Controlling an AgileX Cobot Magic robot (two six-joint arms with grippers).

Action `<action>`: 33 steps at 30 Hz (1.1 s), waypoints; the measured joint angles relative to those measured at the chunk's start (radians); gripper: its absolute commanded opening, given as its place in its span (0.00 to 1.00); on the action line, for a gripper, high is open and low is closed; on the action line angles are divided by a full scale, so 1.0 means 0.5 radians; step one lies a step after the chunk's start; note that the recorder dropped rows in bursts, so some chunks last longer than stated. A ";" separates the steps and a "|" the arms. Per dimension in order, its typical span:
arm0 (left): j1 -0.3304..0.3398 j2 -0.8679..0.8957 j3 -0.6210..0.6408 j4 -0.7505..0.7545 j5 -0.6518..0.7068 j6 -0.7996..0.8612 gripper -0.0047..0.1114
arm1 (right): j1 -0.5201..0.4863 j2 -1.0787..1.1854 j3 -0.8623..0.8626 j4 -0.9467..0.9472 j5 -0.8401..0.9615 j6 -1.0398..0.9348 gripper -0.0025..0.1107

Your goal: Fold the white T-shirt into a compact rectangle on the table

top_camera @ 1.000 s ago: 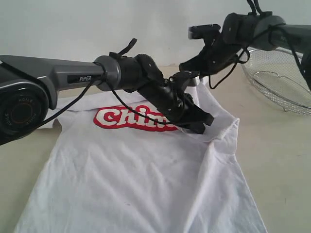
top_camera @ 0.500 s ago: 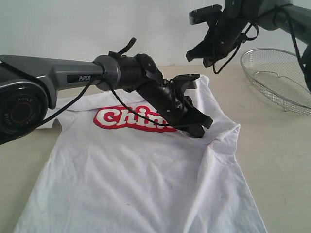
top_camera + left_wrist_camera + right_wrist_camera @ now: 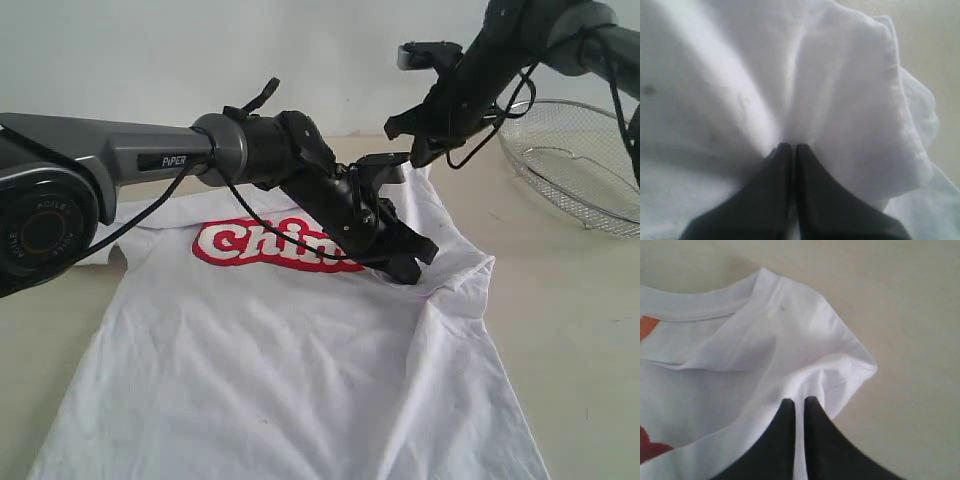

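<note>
The white T-shirt (image 3: pixel 280 370) lies face up on the table (image 3: pixel 570 300), red lettering (image 3: pixel 240 242) across the chest. My left gripper (image 3: pixel 408 265) reaches across to the shirt's right side. It is shut, with cloth (image 3: pixel 840 90) puckered at its tips (image 3: pixel 789 147). My right gripper (image 3: pixel 408 143) hangs shut just above the shirt's far right shoulder. In the right wrist view its tips (image 3: pixel 799 401) are over the shoulder corner (image 3: pixel 765 340), beside the collar and orange neck tag (image 3: pixel 647 325), with nothing held.
A silver wire-mesh basket (image 3: pixel 580 160) stands at the back right of the table. The left arm's long grey link (image 3: pixel 120 160) crosses over the shirt's upper left. Bare tabletop (image 3: pixel 900 315) lies to the right of the shirt.
The right gripper rose off the shoulder, then came back down close to it; the shirt did not lift with it. The left gripper stayed on the right-side fold.
</note>
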 measured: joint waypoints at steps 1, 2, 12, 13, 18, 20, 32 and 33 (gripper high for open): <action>0.000 0.000 0.000 0.000 0.000 0.000 0.08 | 0.000 0.017 0.000 0.000 -0.011 0.008 0.02; 0.000 0.000 0.000 0.000 0.000 0.000 0.08 | 0.000 0.045 0.000 0.000 -0.062 0.026 0.02; 0.000 0.000 0.000 -0.014 0.001 0.054 0.08 | 0.000 0.166 0.000 -0.214 -0.345 0.290 0.02; -0.004 0.000 0.000 -0.014 0.001 0.079 0.08 | 0.000 0.166 0.000 -0.274 -0.379 0.335 0.02; -0.056 0.000 0.000 -0.014 0.006 0.172 0.08 | 0.000 0.166 0.000 -0.375 -0.472 0.401 0.02; -0.064 0.000 0.000 -0.022 0.024 0.180 0.08 | 0.000 0.166 0.000 -0.399 -0.472 0.409 0.02; -0.076 -0.249 0.013 0.170 0.197 0.184 0.08 | 0.000 -0.107 0.000 -0.591 -0.138 0.233 0.02; -0.081 -0.282 0.013 0.174 0.248 0.181 0.08 | 0.000 -0.125 0.000 -0.591 -0.077 0.206 0.02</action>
